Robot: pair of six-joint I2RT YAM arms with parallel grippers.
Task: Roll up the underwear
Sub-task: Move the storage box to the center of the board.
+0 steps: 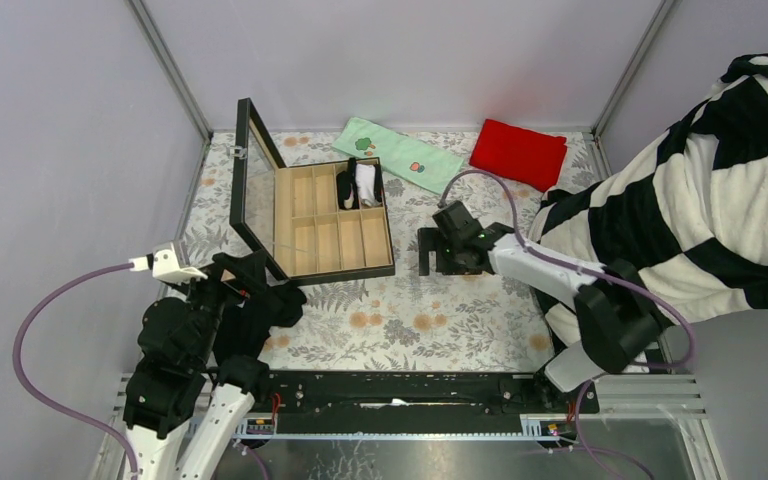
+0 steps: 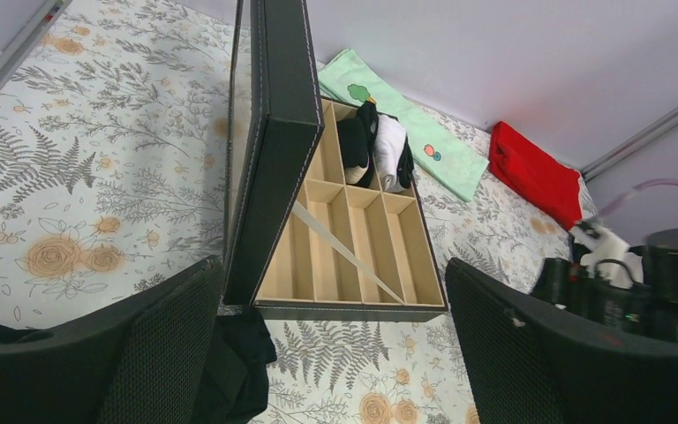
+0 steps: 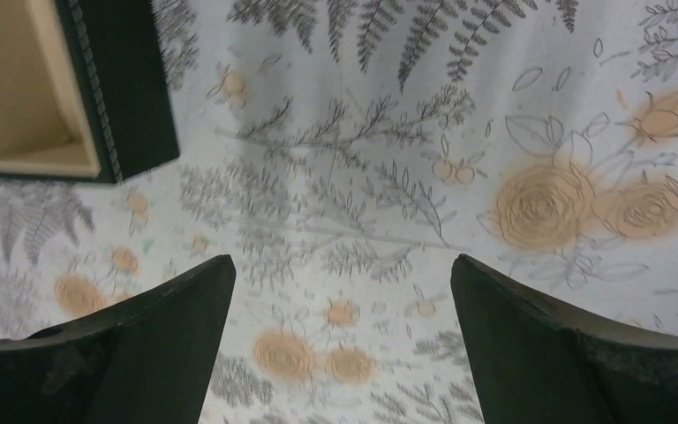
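Left gripper [image 2: 333, 287], jaws wide apart and holding nothing, hovers at the near-left corner of the box [image 1: 335, 272], above a heap of black underwear [image 1: 268, 312] lying against that corner, while the right gripper [image 3: 342, 265], likewise spread and holding nothing, hangs over floral cloth [image 3: 362, 168] just right of the box.

Black soft cloth underwear [image 1: 285, 305] lies at the near left corner of the black compartmented box [image 1: 340, 272]. Rolled black and white garments [image 1: 358, 185] sit in its rear right compartments. Behind it lies a green printed towel [image 1: 400, 158], and behind and to its right a red folded cloth [image 1: 518, 153].
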